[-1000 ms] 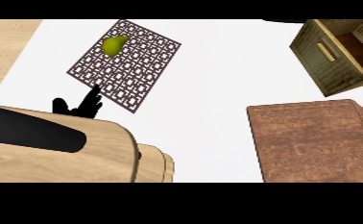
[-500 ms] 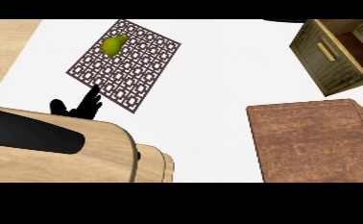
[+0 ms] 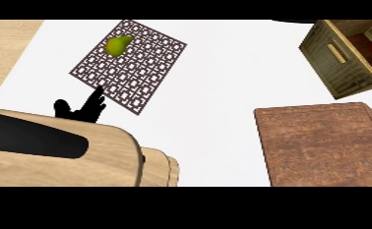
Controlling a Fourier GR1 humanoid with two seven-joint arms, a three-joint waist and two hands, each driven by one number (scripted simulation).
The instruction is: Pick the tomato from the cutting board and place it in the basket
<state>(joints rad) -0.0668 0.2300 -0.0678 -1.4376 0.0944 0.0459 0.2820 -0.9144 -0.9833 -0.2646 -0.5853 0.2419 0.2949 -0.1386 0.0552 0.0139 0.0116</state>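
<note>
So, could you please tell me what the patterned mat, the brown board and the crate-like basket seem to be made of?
The patterned mat looks like a thin openwork sheet, dull purple-brown, perhaps plastic or woven fibre: the white counter shows through its holes. The brown board looks like dark wood, with mottled grain and a matte face. The basket seems to be olive-toned wooden slats, going by its plank lines.
</note>
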